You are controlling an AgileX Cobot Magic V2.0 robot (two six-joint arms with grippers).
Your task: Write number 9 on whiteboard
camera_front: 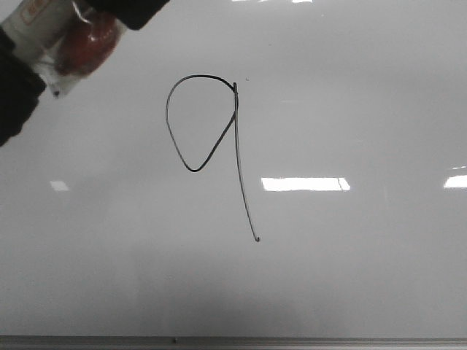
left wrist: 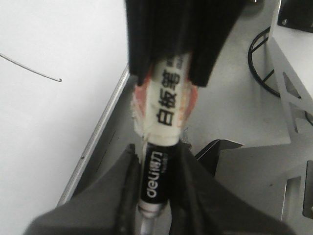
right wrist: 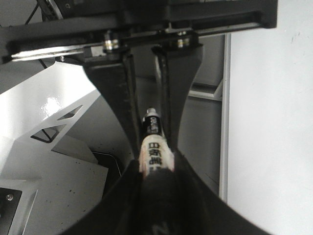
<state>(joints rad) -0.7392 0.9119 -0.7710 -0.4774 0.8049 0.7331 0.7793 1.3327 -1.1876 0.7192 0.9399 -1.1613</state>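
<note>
The number 9 (camera_front: 235, 95) is drawn in thin black line on the whiteboard (camera_front: 350, 109), with a teardrop loop and a long tail. Part of its tail (left wrist: 34, 72) shows in the left wrist view. A marker (left wrist: 166, 103) with a white label and a black end is held off the board's edge, at the front view's top left (camera_front: 40, 33). My left gripper (left wrist: 157, 161) is shut on its black "deli" end. My right gripper (right wrist: 156, 171) is shut on its other, dark end, the white label (right wrist: 155, 154) showing beyond the jaws.
The board's grey frame edge (camera_front: 233, 340) runs along the near side and beside the grippers (left wrist: 98, 132). White metal brackets (left wrist: 293, 73) (right wrist: 49, 122) and a black cable loop (left wrist: 259, 63) lie beyond the frame. Bright light reflections (camera_front: 305, 184) sit on the board.
</note>
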